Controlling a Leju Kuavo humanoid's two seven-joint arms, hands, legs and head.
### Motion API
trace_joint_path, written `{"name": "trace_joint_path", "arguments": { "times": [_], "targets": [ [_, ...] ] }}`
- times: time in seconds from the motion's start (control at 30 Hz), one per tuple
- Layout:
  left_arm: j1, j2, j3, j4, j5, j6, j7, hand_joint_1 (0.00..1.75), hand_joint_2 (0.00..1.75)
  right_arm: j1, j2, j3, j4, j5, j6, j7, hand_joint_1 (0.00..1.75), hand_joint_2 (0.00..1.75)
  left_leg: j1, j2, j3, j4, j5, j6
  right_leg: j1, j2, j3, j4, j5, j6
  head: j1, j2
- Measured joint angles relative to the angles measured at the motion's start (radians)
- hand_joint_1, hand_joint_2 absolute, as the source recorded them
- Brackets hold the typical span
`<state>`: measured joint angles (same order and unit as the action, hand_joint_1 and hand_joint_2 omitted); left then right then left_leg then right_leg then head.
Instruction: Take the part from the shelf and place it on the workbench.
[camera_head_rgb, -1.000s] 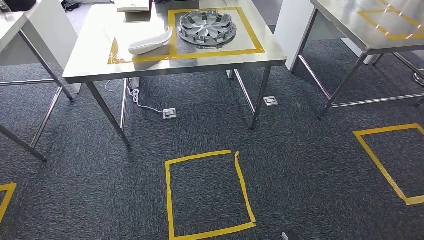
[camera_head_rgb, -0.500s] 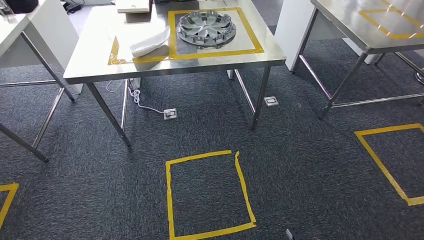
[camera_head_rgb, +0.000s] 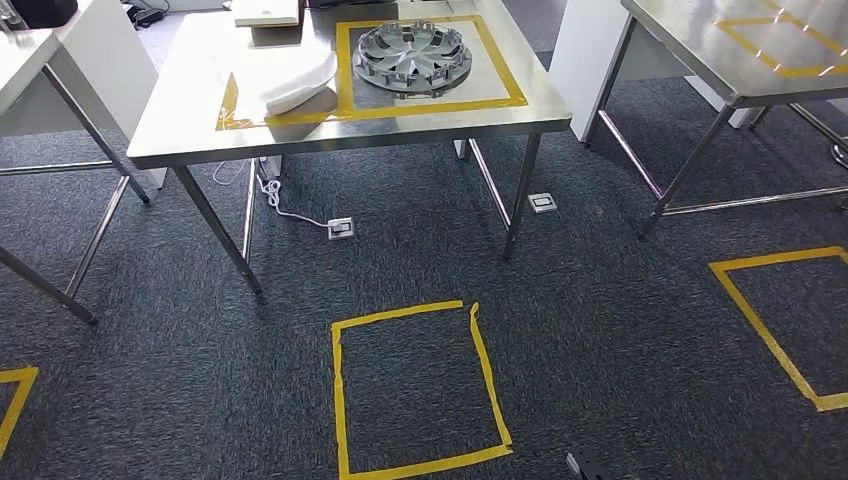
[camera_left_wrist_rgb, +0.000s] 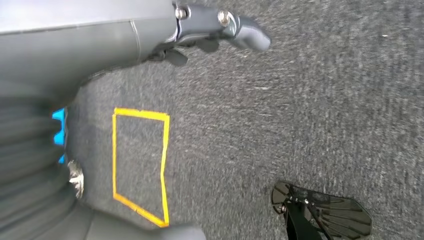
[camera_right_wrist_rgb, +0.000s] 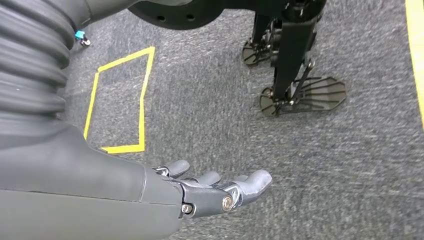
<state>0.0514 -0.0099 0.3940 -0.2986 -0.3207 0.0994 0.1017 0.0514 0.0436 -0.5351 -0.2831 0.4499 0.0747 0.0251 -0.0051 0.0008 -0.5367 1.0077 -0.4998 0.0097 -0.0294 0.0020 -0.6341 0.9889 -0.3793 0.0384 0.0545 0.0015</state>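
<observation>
A silver wheel cover (camera_head_rgb: 413, 55) lies inside a yellow tape square on the steel workbench (camera_head_rgb: 200, 120) ahead in the head view. A white curved part (camera_head_rgb: 298, 85) lies just left of it, across the tape line. My left hand (camera_left_wrist_rgb: 215, 32) hangs over the grey carpet in the left wrist view, its fingers loose and holding nothing. In the right wrist view my right hand (camera_right_wrist_rgb: 215, 187) also hangs low above the carpet, fingers stretched out and apart, empty.
A yellow tape square (camera_head_rgb: 415, 385) marks the carpet in front of the workbench, and another (camera_head_rgb: 785, 320) lies to the right. A second steel table (camera_head_rgb: 700, 60) stands at the right, a third (camera_head_rgb: 40, 70) at the left. A white cable and floor sockets (camera_head_rgb: 339, 227) lie under the workbench.
The view has shifted very slightly. The white part's outline on the workbench looks shorter and blockier than one second ago. The wheel cover has stayed in place.
</observation>
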Motion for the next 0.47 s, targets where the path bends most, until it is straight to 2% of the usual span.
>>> {"name": "trace_joint_path", "arguments": {
  "times": [0.03,0.47],
  "targets": [
    [0.004,0.0,-0.017,-0.004,0.015,-0.004,-0.005,0.0,0.0,0.005,-0.001,0.024,-0.004,-0.021,-0.004,-0.002,0.0,0.0,0.0,0.0,0.0,0.0,0.0,0.0,0.0,0.0,0.0,0.0,0.0,0.0,0.0,0.0],
    [0.055,0.0,-0.22,-0.055,0.201,-0.06,-0.064,0.0,0.0,0.061,-0.018,0.31,-0.051,-0.282,-0.046,-0.014,0.0,0.0,0.0,0.0,-0.001,0.0,0.0,0.0,0.0,0.0,-0.001,0.0,0.0,0.0,0.0,0.0]
  ]
}}
